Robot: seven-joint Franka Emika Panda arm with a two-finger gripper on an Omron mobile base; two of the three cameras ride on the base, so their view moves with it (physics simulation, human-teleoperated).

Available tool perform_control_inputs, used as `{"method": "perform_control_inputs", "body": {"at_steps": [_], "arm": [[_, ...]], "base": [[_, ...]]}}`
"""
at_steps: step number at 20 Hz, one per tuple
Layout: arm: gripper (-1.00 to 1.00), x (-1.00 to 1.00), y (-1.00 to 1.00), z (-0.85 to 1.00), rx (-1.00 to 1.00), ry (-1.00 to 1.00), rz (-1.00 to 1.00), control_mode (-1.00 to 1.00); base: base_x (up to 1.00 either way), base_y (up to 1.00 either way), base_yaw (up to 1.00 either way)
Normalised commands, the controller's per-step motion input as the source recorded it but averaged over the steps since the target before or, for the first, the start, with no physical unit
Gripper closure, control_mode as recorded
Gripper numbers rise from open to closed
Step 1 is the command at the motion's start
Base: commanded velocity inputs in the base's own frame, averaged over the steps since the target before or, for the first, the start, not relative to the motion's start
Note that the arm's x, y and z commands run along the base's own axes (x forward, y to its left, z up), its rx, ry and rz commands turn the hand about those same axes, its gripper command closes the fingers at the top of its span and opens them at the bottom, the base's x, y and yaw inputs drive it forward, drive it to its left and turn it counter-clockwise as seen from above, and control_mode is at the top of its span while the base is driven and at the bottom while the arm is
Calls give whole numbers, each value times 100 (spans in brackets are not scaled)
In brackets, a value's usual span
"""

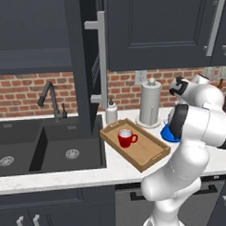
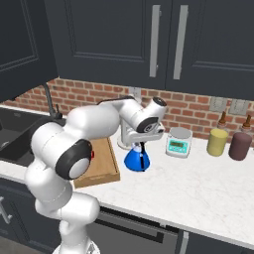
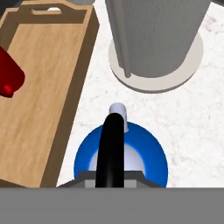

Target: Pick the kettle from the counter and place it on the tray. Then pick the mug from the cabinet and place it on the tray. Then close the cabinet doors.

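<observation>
The blue kettle (image 1: 167, 133) (image 2: 137, 159) (image 3: 127, 151) stands on the white counter (image 2: 198, 183), just right of the wooden tray (image 1: 148, 150) (image 2: 101, 168) (image 3: 48, 87). My gripper (image 2: 142, 145) (image 3: 111, 177) comes down from above and is shut on the kettle's black arched handle (image 3: 111, 144). On the tray stands the red mug (image 1: 126, 138) (image 3: 9, 78). One cabinet door (image 1: 82, 65) of the upper cabinet (image 1: 29, 34) hangs open, edge-on above the sink, with its silver handle (image 1: 102, 60) toward me.
A paper-towel roll (image 1: 150, 104) (image 3: 153, 35) stands close behind the kettle. A soap bottle (image 1: 111, 112) is beside the tray and the black sink (image 1: 65, 144) lies to its left. A kitchen scale (image 2: 178, 141) and two jars (image 2: 217, 142) (image 2: 240, 146) stand to the right.
</observation>
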Motion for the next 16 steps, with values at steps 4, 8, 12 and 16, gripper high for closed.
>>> {"method": "perform_control_inputs", "body": {"at_steps": [4, 8, 12, 16], "arm": [[100, -26, 21, 12, 0, 0, 8, -100], [100, -24, 26, 10, 0, 0, 12, -100], [100, -18, 26, 9, 0, 1, 14, -100], [100, -11, 28, 9, 0, 2, 16, -100]], "base": [[0, 0, 0], [0, 0, 0], [0, 0, 0], [0, 0, 0]]}}
